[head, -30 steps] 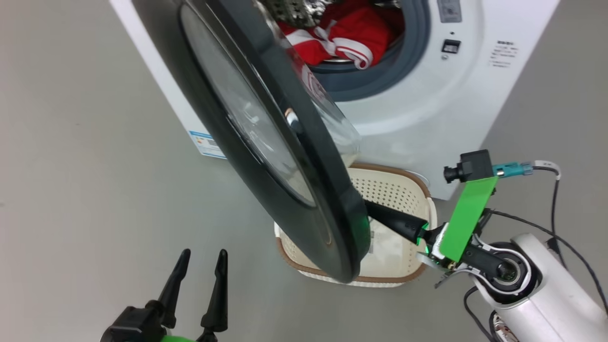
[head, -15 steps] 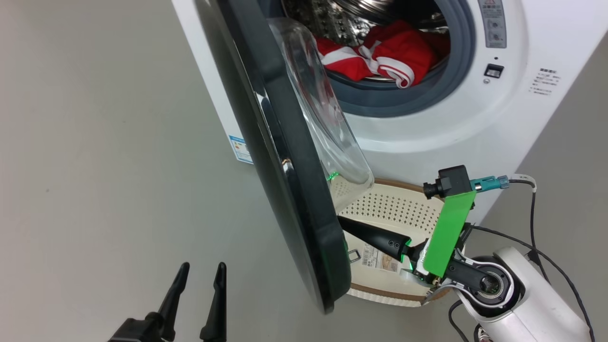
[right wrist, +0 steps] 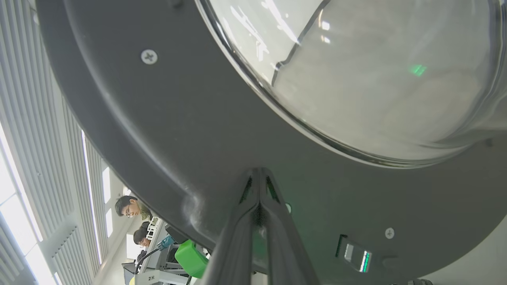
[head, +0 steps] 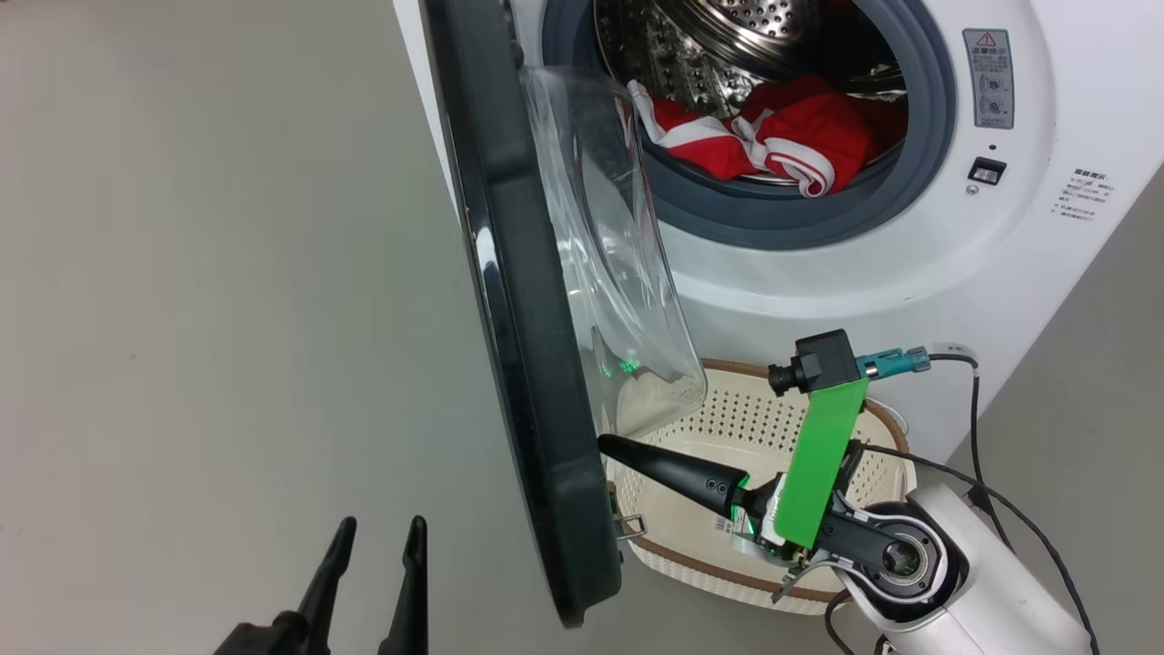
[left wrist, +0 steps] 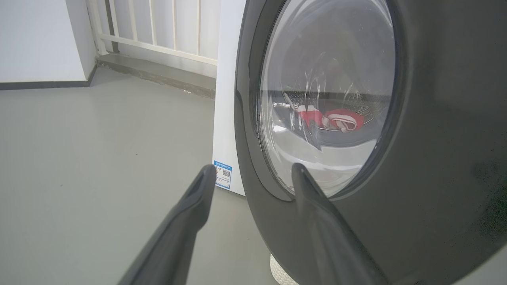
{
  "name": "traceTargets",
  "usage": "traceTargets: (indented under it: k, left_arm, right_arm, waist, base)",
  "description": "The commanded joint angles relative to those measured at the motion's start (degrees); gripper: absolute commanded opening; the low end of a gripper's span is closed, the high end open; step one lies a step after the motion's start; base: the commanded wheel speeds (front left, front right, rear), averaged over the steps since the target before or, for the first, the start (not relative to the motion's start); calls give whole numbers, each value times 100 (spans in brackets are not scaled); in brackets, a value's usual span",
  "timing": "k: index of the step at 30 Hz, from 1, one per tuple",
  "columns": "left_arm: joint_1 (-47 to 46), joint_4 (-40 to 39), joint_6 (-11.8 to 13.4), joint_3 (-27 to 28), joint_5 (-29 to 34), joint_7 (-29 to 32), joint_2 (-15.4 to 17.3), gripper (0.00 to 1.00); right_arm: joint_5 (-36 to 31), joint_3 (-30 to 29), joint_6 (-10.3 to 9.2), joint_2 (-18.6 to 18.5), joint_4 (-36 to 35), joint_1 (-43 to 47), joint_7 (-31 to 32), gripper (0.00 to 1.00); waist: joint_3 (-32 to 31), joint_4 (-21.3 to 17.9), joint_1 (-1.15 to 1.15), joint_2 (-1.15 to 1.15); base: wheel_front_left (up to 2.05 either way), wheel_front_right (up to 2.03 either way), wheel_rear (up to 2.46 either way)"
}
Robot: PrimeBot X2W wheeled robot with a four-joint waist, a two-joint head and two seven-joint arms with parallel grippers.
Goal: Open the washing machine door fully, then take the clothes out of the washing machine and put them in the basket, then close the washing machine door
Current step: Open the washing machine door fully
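Note:
The white washing machine (head: 818,291) fills the upper right. Its door (head: 518,300) stands open, seen edge-on, with the glass bowl (head: 618,264) bulging right. Red and white clothes (head: 782,136) lie in the steel drum. The cream basket (head: 746,418) sits on the floor below the mouth. My right gripper (head: 607,444) is shut, empty, over the basket, its tip against the door's inner face (right wrist: 178,130); tips (right wrist: 259,171) meet there. My left gripper (head: 382,525) is open at the lower left, facing the door's outer side (left wrist: 435,138) with fingers apart (left wrist: 253,168). Clothes (left wrist: 336,118) show through the glass.
Grey floor (head: 200,318) spreads left of the door. A blue label (left wrist: 222,174) marks the machine's side low down. A white railing (left wrist: 158,27) and wall stand behind. Two people (right wrist: 132,215) sit far off past the door's edge. Cables (head: 973,428) trail from my right wrist.
The door has swung wider open with my shut right gripper pressed to its inner face. The head camera has shifted, so more of the drum shows. My left gripper stays open.

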Motion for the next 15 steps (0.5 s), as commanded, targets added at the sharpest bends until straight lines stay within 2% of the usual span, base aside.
traceTargets:
  k: [1,15]
  left_arm:
    - [-3,-160,20,215,19,-70,44,100]
    - [0,-189,23,262,15,-70,44,100]
  right_arm:
    - [-71,140,45,151,-170,55,19,0]
    - [-123,195,45,236,-153,43,-31,0]
  waist:
    - [-18,19,0,0]
    - [-11,39,0,0]
  base:
    - [0,0,0]
    - [0,0,0]
